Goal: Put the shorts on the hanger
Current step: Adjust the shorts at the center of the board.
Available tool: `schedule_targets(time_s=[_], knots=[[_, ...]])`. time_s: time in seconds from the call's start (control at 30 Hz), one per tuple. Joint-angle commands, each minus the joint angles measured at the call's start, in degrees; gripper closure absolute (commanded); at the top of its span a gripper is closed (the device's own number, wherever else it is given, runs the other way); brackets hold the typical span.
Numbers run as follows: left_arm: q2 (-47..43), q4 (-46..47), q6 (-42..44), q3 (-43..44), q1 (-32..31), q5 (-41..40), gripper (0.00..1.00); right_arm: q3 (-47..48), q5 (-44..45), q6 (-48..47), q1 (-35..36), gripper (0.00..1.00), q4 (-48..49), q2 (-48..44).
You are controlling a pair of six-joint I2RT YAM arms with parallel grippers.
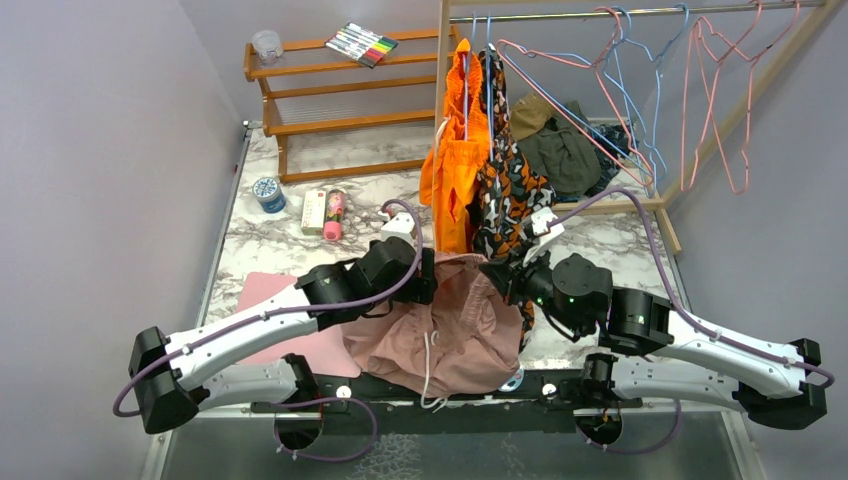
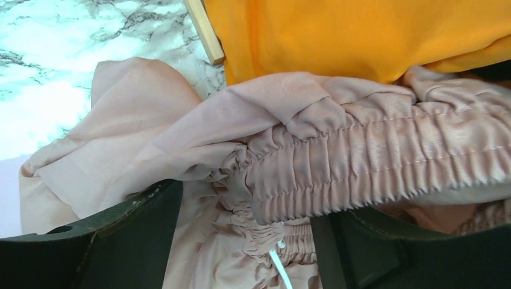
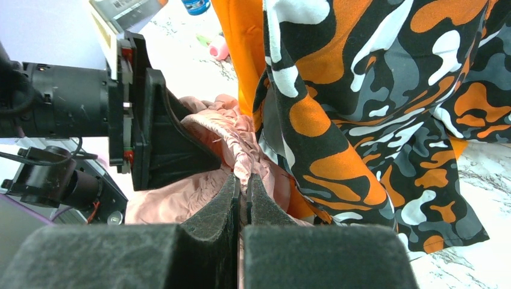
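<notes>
**Scene, with positions taken from the orange garment**

1. The table [image 1: 262, 232] is a marble surface that extends under and to the left of the orange garment [image 1: 452, 170].
2. The rack [image 1: 441, 60] is wooden. Its rail carries the orange garment.
3. The shorts [image 1: 455, 320] lie heaped directly below the orange garment's hem, at the near table edge. Their gathered waistband is raised just under that hem.
4. The camouflage garment [image 1: 505, 190] hangs touching the orange garment's right side.
5. The left gripper [image 2: 250, 211] is at the lower left of the orange garment. It is released, with the jaws standing wide and the waistband lying loose between them.
6. The right gripper [image 3: 246, 180] is at the lower right of the orange garment. It is clenched, and the waistband appears to be pinched at its tips.
7. The hanger [image 1: 575, 112] hangs on the rail to the right of the orange garment, well apart from the shorts.
8. The drawstring [image 1: 430, 362] dangles below the orange garment and past the table edge.

**Failure risks**

- One pinch carries the shorts. Smooth fabric can slip out when it is lifted.
- The raised waistband sits against two hanging garments. An upward pull can snag them and drag them off the rail.
- The drawstring can catch on the arm mounts.
- The hanger is thin and free to swing. A nudge can unhook it.
</notes>
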Motion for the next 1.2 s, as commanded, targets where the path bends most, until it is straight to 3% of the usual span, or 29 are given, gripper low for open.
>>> schedule_targets(time_s=[0.0,0.4,0.73,1.17], knots=[[-3.42,3.13,-2.87,-1.41,-0.3,-3.92,0.25,0.65,1.11,0.81,0.1,0.99,0.71,-0.89],[-1.95,3.87,-3.95,-2.91,-0.3,-6.0,0.45,0.4,0.21,1.51,0.1,0.99,0.54,-1.15],[-6.08,1.6,-1.89,-2.8,-0.3,-9.66,0.98,0.1,-3.24,-0.5,0.1,0.99,-0.55,-1.69],[-13.75,-9.56,0.36,5.13,-0.26,-16.65,1.0,-0.84,-13.42,-4.81,0.1,0.96,1.44,-0.65]])
